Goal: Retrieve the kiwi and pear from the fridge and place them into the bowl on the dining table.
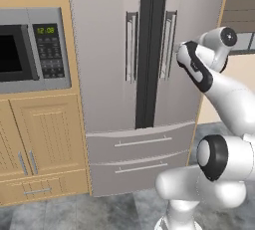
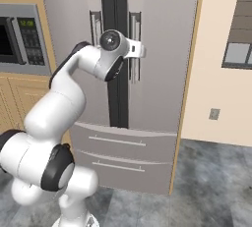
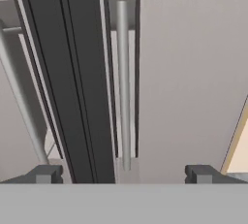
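Note:
The fridge (image 1: 104, 50) (image 2: 162, 34) stands straight ahead with both steel doors closed, a black seam between them. My gripper (image 1: 175, 47) (image 2: 140, 49) is raised at the right door's long bar handle (image 1: 168, 45) (image 2: 134, 49). In the hand view the gripper (image 3: 125, 173) is open, and that handle (image 3: 123, 82) runs up between the two fingertips, close in front. The left door's handle (image 3: 19, 92) lies off to the side. The kiwi and pear are hidden behind the closed doors. The bowl and the dining table are out of view.
A built-in microwave (image 1: 30, 50) (image 2: 19, 32) sits left of the fridge above wooden cabinets (image 1: 40, 139). Two fridge drawers (image 1: 142, 147) are below the doors. A beige wall (image 2: 216, 73) with a window (image 2: 238, 49) is to the right, over grey floor (image 2: 211, 182).

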You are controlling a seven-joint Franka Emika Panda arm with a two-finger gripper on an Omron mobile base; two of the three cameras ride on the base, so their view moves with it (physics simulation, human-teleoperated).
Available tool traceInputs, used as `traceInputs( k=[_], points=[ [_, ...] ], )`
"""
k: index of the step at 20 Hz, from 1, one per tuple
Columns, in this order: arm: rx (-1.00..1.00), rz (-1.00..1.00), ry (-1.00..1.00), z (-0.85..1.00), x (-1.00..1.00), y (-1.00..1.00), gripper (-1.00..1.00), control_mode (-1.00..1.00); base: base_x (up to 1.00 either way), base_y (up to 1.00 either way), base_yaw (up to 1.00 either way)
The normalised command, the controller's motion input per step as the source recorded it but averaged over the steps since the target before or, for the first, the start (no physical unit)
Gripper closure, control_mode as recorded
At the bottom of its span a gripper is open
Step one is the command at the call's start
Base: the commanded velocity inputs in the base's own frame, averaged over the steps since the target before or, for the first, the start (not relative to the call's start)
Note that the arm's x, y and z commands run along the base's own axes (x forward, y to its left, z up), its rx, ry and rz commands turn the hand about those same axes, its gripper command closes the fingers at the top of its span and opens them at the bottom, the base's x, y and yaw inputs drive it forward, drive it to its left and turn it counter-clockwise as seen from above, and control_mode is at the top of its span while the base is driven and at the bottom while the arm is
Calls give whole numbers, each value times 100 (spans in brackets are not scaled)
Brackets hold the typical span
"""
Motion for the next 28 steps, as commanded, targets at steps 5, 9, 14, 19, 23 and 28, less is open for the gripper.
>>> traceInputs(
  k=[5,9,14,19,23,28],
  points=[
    [0,0,-1,0,26,-1,-100,-100,0,0,0],
    [0,0,-1,-1,32,0,-100,-100,0,0,0],
    [0,0,0,0,32,0,-100,-100,0,0,0],
    [0,0,0,-7,56,0,-100,-100,0,0,0],
    [0,0,0,-15,65,0,-100,-100,0,0,0],
    [0,0,0,-12,66,0,-100,-100,0,0,0]
  ],
)
